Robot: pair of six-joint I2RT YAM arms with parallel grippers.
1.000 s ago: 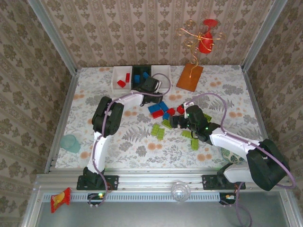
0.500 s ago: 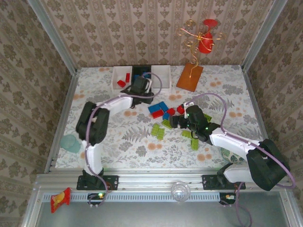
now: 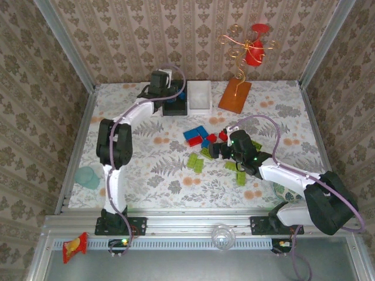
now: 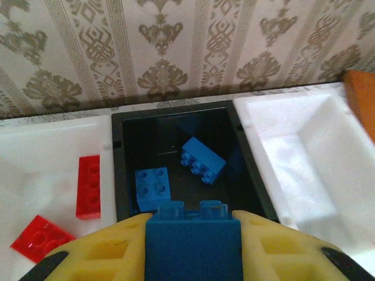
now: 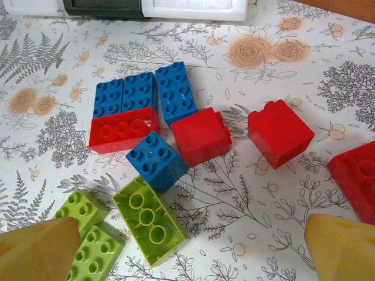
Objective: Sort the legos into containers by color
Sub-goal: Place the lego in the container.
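Drop-off step: the left claw [image 4: 193, 257] grips a blue brick [image 4: 193, 231] above the black bin [image 4: 176, 107], which holds two blue ones; release should follow. The right claw [image 5: 187, 249] hovers wide over loose legos [image 5: 202, 136] on the worktop [image 5: 328, 76].

Bright, soft, even light from above. Shadows on the table [image 3: 158, 175] are short and faint. Overhead view is sharp across the frame. Left wrist view: white bin [image 4: 304, 146] at right nearly blown out, black bin [image 4: 176, 126] dark inside (faint sheen on its floor), blue brick [image 4: 193, 246] at bottom edge soft. Right wrist view: centre crisp, yellow fingertips [image 5: 35, 246] in the lower corners blurred.
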